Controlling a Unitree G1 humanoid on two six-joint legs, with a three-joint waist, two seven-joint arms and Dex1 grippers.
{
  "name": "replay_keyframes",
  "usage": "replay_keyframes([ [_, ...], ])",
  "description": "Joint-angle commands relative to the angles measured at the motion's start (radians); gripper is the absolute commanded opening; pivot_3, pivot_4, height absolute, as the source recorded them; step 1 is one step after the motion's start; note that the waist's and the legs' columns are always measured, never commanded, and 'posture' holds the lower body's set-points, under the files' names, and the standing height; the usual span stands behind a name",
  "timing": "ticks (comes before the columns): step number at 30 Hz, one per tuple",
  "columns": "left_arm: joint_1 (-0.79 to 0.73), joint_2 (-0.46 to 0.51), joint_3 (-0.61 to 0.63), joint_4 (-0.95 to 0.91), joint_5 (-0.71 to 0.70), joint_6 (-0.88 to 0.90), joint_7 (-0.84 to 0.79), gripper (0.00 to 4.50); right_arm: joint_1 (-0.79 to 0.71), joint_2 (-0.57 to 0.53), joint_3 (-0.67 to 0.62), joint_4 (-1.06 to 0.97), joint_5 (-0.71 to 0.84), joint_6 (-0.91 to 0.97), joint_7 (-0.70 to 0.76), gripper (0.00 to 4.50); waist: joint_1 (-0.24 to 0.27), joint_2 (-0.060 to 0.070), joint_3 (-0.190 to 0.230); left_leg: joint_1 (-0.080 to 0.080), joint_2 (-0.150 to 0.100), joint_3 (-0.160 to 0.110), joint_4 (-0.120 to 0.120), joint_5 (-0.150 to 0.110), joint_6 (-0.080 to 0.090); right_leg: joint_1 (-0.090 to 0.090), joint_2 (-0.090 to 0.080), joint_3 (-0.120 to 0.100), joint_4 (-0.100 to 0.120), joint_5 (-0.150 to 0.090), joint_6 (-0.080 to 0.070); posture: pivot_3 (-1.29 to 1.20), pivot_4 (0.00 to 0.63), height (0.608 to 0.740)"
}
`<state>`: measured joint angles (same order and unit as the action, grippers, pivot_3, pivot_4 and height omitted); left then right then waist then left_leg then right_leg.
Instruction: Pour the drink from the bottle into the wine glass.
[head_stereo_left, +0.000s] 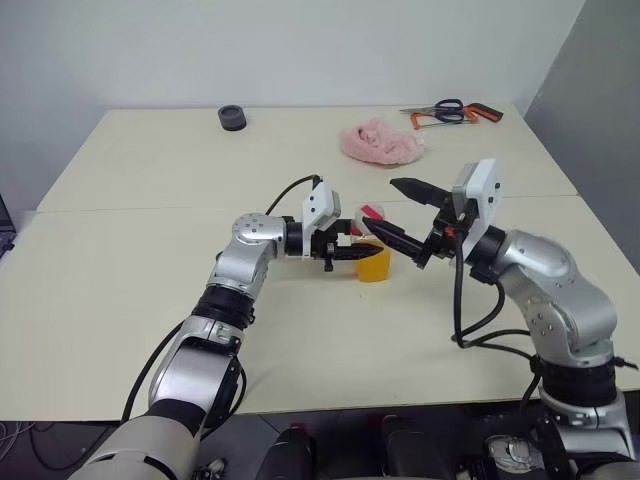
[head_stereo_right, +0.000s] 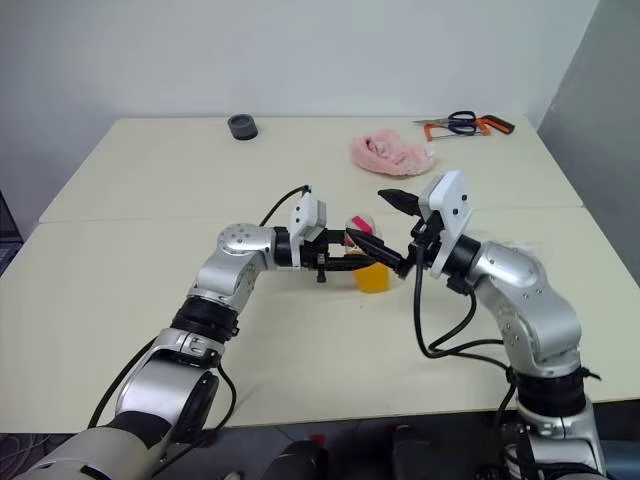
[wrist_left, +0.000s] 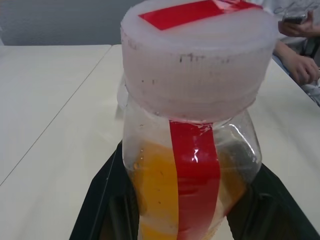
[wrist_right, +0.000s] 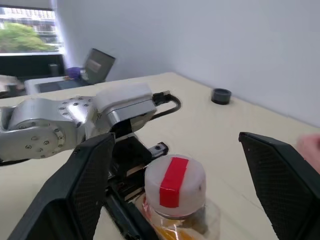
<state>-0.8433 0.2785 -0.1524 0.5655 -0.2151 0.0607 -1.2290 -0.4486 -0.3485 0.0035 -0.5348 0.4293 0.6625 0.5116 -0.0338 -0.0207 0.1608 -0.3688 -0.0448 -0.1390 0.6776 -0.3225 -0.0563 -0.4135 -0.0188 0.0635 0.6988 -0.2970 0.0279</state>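
The left pincer (head_stereo_left: 352, 250) pinches the bottle (wrist_left: 192, 165) below its cap (wrist_right: 175, 186); the right pincer (head_stereo_left: 400, 212) is spread wide. Thin plastic probably flexes; grip the ribbed cap.

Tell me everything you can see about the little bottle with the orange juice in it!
The bottle is small, clear plastic, holding orange drink. A pale ribbed cap is still on, with a red strip running over it and down the side. It stands upright on the cream table, squeezed in the left gripper. The right gripper is open just above it.
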Motion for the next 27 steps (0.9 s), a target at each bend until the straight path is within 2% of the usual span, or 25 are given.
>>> replay_keyframes([
  [1, -0.032, -0.013, 0.019, -0.004, -0.005, -0.014, 0.026, 1.76, 0.004, 0.05, 0.048, -0.083, -0.088, -0.002, -0.149, 4.24, 0.001, 0.0, 0.0, 0.0, 0.0, 0.0, 0.0, 0.0, 0.0, 0.0, 0.0, 0.0, 0.0, 0.0, 0.0, 0.0, 0.15, 0.74],
  [7, -0.014, -0.024, 0.011, -0.002, -0.003, -0.016, 0.036, 1.76, 0.057, 0.108, 0.098, -0.096, -0.172, -0.036, -0.248, 4.24, 0.001, 0.0, 0.0, 0.0, 0.0, 0.001, 0.0, 0.0, 0.0, 0.0, 0.0, -0.002, 0.0, 0.0, 0.0, 0.0, 0.15, 0.74],
  [17, -0.017, -0.024, 0.008, 0.007, -0.004, -0.012, 0.027, 1.76, 0.075, 0.133, 0.17, -0.099, -0.221, -0.033, -0.277, 4.24, 0.0, 0.0, 0.0, 0.001, 0.0, 0.001, 0.0, 0.0, 0.0, 0.0, 0.0, -0.002, 0.0, 0.0, 0.0, 0.0, 0.15, 0.74],
  [27, -0.019, -0.021, 0.003, 0.005, 0.001, -0.011, 0.015, 1.76, 0.075, 0.166, 0.185, -0.059, -0.265, -0.062, -0.301, 4.24, -0.001, 0.0, 0.0, 0.001, 0.0, 0.002, 0.0, 0.0, 0.0, 0.0, 0.0, -0.002, 0.0, 0.0, 0.001, 0.0, 0.15, 0.74],
])
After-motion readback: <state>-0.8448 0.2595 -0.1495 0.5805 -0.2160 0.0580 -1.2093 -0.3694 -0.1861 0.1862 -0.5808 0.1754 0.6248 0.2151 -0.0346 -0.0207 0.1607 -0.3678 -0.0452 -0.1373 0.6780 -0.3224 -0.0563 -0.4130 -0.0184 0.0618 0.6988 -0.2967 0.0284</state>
